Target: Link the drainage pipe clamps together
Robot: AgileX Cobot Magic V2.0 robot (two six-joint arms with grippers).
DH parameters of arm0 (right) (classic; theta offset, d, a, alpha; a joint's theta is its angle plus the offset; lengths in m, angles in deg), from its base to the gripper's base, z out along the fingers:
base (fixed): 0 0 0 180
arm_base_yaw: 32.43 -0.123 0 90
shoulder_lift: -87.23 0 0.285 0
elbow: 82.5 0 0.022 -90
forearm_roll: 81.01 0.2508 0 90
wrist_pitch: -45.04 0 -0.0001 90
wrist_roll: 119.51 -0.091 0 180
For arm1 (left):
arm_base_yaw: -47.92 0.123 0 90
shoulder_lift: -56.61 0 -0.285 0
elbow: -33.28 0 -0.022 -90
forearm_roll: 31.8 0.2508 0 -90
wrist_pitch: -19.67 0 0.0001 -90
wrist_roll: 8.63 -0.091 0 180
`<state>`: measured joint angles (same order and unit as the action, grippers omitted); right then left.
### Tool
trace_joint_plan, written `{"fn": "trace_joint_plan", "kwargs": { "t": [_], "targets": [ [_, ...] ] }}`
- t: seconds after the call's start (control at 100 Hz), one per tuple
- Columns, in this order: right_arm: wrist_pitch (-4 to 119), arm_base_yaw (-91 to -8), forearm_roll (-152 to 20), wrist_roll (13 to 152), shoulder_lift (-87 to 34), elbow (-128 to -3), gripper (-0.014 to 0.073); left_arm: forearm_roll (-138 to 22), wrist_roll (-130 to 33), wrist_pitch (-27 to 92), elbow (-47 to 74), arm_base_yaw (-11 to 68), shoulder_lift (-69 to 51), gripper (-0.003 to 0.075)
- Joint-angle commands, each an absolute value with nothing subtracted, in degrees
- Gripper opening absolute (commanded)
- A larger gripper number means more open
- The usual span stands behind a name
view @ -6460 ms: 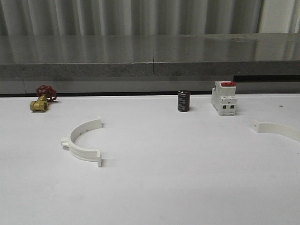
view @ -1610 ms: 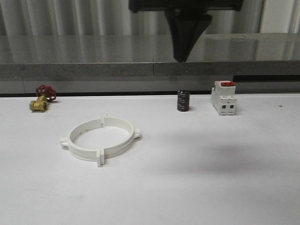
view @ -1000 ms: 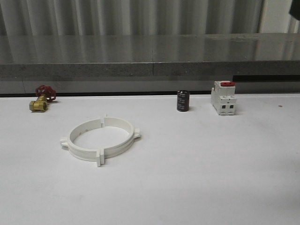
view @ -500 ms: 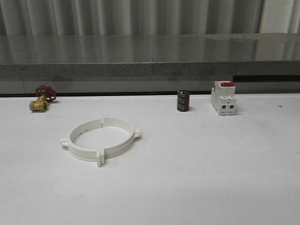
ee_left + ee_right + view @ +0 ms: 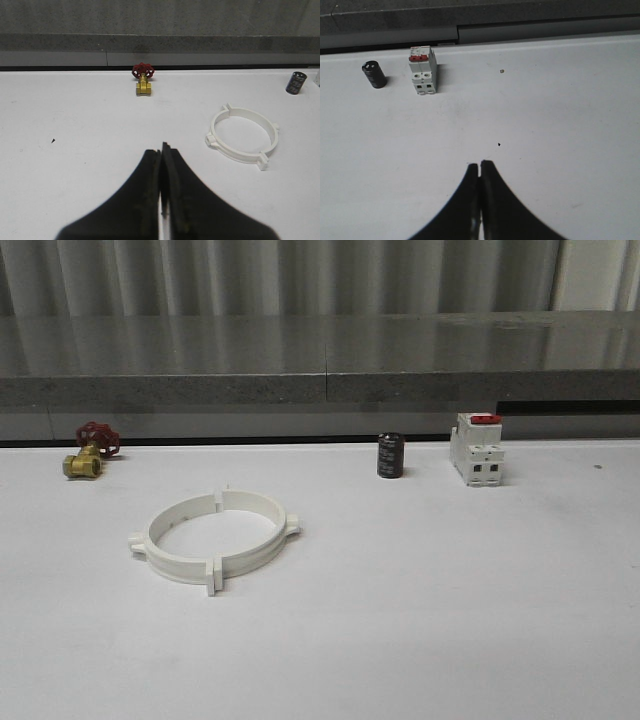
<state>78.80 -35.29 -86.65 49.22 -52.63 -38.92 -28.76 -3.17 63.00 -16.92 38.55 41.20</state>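
White table surface (image 5: 420, 620) carries two white plastic half-ring clamps (image 5: 214, 537) joined as one ring toward its left edge; left gripper (image 5: 161, 150) and right gripper (image 5: 479, 166) have fingers pressed together, holding nothing.

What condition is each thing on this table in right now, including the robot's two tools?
Drainage pipe clamps: two halves joined into a ring, flat on the table.
Brass valve: lying on the table, red handwheel on.
Black cylinder: upright.
Breaker: standing upright.
Left tool: shut, empty.
Right tool: shut, empty.
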Motion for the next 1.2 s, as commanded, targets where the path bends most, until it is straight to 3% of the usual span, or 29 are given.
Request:
{"fn": "trace_joint_plan", "kwargs": {
  "t": [0.0,0.23,0.64,1.19],
  "targets": [
    [73.9,-35.0,-87.6,49.2,-56.5,-38.1,-0.0062,-28.8,-3.1,58.9,-15.5,38.6,40.6,-0.0021],
    [71.2,-35.0,-89.2,49.2,-69.2,-31.2,-0.0062,-28.8,-3.1,58.9,-15.5,38.6,40.6,-0.0021],
    [44.2,-27.8,-83.7,49.2,-83.9,-8.9,-0.0062,-28.8,-3.1,58.9,-15.5,38.6,40.6,-0.0021],
    [48.7,-27.9,-84.8,49.3,-86.7,-4.7,-0.0068,-28.8,-3.1,58.8,-15.5,38.7,40.6,-0.0021]
  ]
}}
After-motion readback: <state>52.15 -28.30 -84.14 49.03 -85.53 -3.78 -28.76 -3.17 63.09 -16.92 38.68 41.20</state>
